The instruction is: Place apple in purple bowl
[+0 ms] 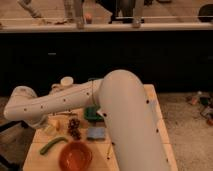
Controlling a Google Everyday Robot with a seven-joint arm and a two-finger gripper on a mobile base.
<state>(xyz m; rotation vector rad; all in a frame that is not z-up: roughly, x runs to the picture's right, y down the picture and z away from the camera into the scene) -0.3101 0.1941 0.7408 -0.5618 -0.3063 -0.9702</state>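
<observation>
Frankly, the apple cannot be found from this camera. Nothing small, round and yellow-orange shows on the surface [36,156], so it most likely lies behind the big white arm [65,100] that sweeps across the middle. The purple bowl is masked the same way. The hand is partly in sight, seemingly tucked under the left end of that arm, above the left part of the surface. It is released, spread wide, and nothing suggests it has hold of anything.

That blindness is the main hazard. With fruit and bowl both hidden, a descent could land off-centre on the apple and send it rolling, since a round fruit will not stay put when pushed from one side. The wrong dish is a second trap: the orange bowl [75,157] sits in plain view at the near edge, and dropping the apple there would fail the task.

Clutter crowds that corner. A dark grape bunch [74,128] lies under the arm, with a long green vegetable [52,145] nearer the camera. A blue sponge [96,133] and a green box [91,114] sit further right, and a white cup [66,81] stands at the far side. A pale lump [51,124] beside the grapes I cannot name. A low sideways carry would likely sweep the grapes or the vegetable, so lifting clear first looks wise.
</observation>
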